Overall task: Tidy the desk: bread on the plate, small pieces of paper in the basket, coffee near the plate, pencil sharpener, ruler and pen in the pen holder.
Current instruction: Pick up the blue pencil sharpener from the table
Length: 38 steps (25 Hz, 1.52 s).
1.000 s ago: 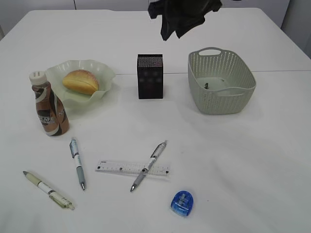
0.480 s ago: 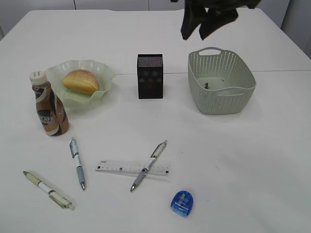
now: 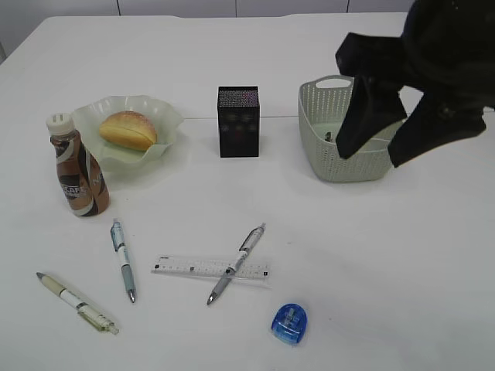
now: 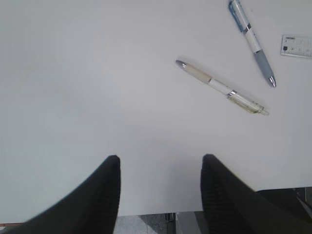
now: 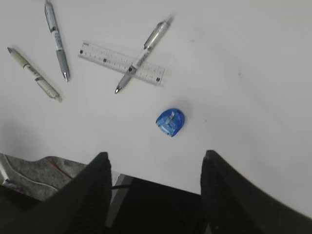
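Observation:
The bread (image 3: 128, 129) lies on the pale green plate (image 3: 165, 116), with the coffee bottle (image 3: 78, 167) beside it. The black pen holder (image 3: 238, 121) stands mid-table. The grey-green basket (image 3: 325, 158) holds small dark scraps. A clear ruler (image 3: 186, 267) lies under a grey pen (image 3: 237, 263). A blue-grey pen (image 3: 122, 259), a cream pen (image 3: 76, 301) and the blue pencil sharpener (image 3: 290, 323) lie near the front. My right gripper (image 3: 373, 154) is open and empty, high in front of the basket; its wrist view shows the sharpener (image 5: 170, 122). My left gripper (image 4: 160, 161) is open, over bare table near the cream pen (image 4: 222, 87).
The white table's front edge (image 4: 146, 213) shows below the left fingers. The right wrist view shows the ruler (image 5: 122, 62), the pens and a dark object beyond the table edge (image 5: 161, 204).
My right arm has swung from the back middle of the table to the right and toward the camera, now in front of the basket. The objects have not moved.

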Available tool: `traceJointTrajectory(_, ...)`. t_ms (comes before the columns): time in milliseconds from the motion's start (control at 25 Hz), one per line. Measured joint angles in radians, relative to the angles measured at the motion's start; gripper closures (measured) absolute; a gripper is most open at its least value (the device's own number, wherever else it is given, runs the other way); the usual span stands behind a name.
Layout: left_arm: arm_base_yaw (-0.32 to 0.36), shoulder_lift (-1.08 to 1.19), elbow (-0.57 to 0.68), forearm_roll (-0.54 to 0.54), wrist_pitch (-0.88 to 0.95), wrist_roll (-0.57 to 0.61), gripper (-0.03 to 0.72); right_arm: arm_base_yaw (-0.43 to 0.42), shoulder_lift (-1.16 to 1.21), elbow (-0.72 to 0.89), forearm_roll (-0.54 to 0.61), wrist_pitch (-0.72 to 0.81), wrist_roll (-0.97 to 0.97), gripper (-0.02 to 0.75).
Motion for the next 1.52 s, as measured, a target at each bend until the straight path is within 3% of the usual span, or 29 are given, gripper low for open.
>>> traceJointTrajectory(280, 0.0, 0.0, 0.0, 0.0, 0.05, 0.004, 0.307, 0.002, -0.003, 0.045, -0.039, 0.0, 0.042, 0.279)
traceJointTrajectory(640, 0.0, 0.0, -0.002, -0.004, 0.058, 0.004, 0.308, 0.109, 0.033, 0.122, -0.209, -0.07, 0.427, 0.278)
traceJointTrajectory(1040, 0.0, 0.0, -0.002, -0.004, 0.06, 0.004, 0.308, 0.228, 0.243, 0.194, -0.104, -0.241, 0.62, 0.278)
traceJointTrajectory(1520, 0.0, -0.027, -0.002, -0.005, 0.062, 0.004, 0.308, 0.234, 0.347, 0.194, -0.078, -0.238, 0.625, 0.277)
